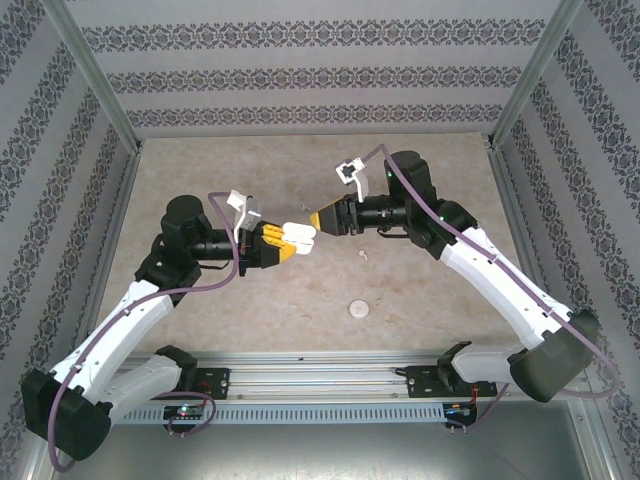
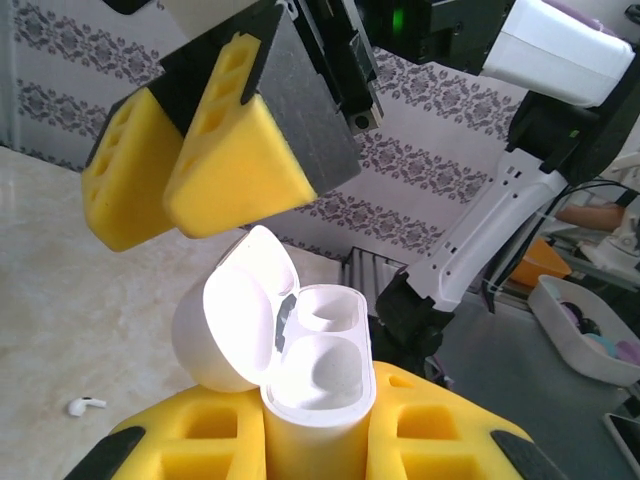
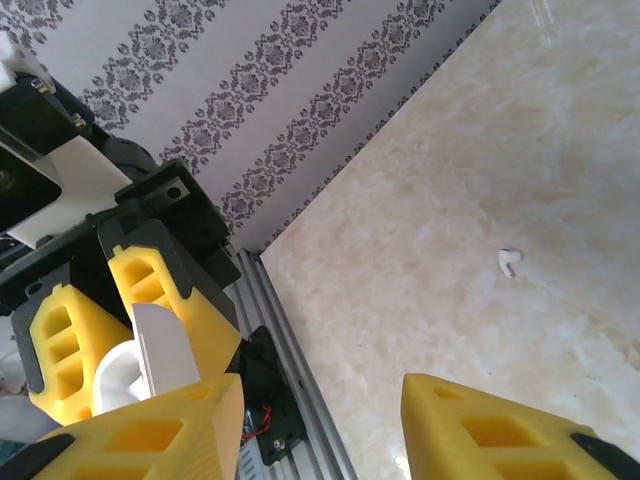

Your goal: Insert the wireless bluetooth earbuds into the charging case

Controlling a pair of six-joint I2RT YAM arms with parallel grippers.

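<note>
Case held open, earbud loose on table

Your left gripper point(image 2: 318, 445) is clamped on the white charging case point(image 2: 320, 385). Its yellow fingers press both sides of the case, which stands upright between them. The lid point(image 2: 235, 320) is flipped open, to the left in the left wrist view, and you can see two rounded sockets point(image 2: 325, 310) in the body.

Your right gripper point(image 3: 320, 430) has its fingers apart with a wide gap and nothing between them. In the top view it sits tip to tip with the left gripper, just beside the case, raised over mid-table. In the left wrist view its two yellow fingers hang just above the open lid; you cannot tell whether they touch it.

One white earbud point(image 3: 508, 262) lies on the beige table point(image 3: 520, 120) with its stem visible, well apart from both grippers. You can see it again in the left wrist view, on the table at the lower left of the case.

A small round disc point(image 1: 358, 308) lies on the table near the front rail, apart from both arms.
</note>
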